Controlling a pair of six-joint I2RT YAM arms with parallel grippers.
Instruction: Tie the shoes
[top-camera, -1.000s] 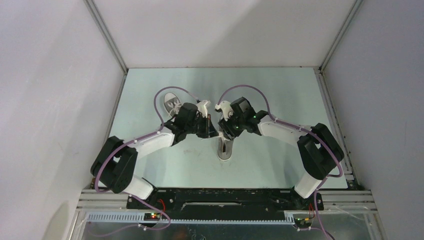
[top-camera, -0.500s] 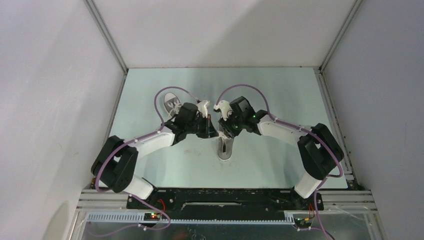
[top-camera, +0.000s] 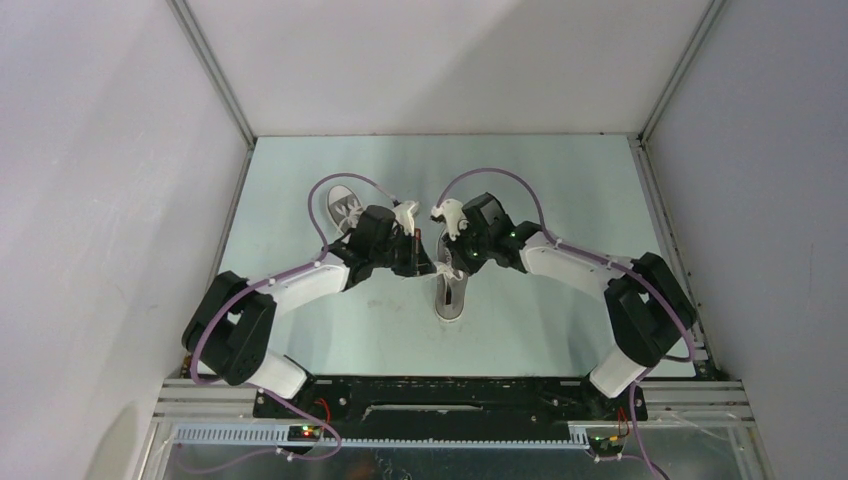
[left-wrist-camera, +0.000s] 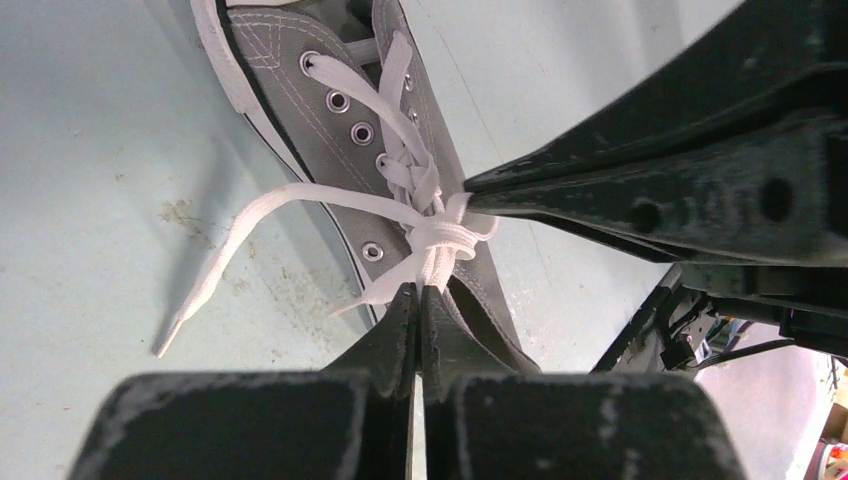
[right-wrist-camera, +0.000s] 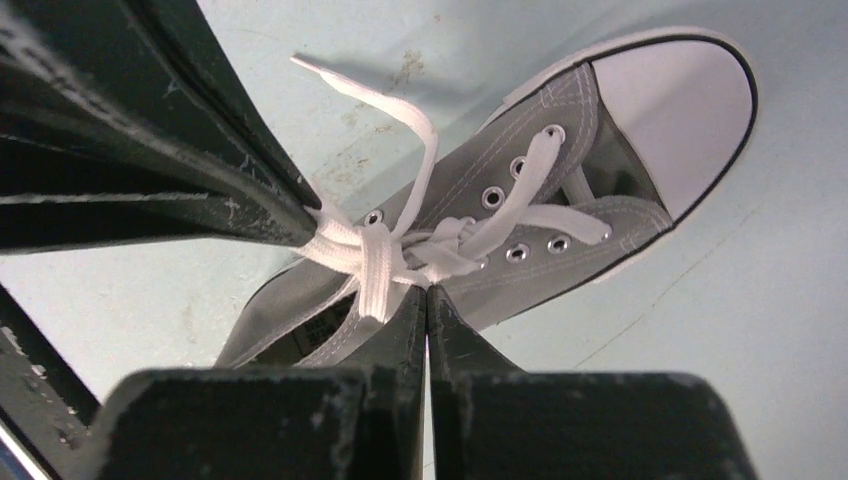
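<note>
At far left, the second sneaker (top-camera: 343, 207) sits on the worktop (top-camera: 560, 180) just beyond my left arm and is partly hidden by it. I cannot tell how its laces lie.

My left tool (left-wrist-camera: 419, 292) is pinched tight on a strand of the white laces (left-wrist-camera: 415, 165), right at the half-formed knot (left-wrist-camera: 445, 235). The grey sneaker (right-wrist-camera: 520, 190) I am working on lies mid-worktop, under both wrists. My right tool (right-wrist-camera: 428, 292) is likewise closed flat on a strand at the other side of the knot, near the left tool's tips.

I judge the step in hand to be cinching that knot. To do it well, I'd draw the 2 tools apart evenly and low along the worktop. Nothing pins the sneaker down, so a lopsided pull could lift or spin it. 1 loose lace end (left-wrist-camera: 215, 265) trails off sideways, and I'd watch that it isn't dragged through, undoing the knot. I'd bring tension on slowly, since a thin flat lace may slip from smooth tips.

I can read no brand, label or writing anywhere, neither on the sneakers nor on the arms.
</note>
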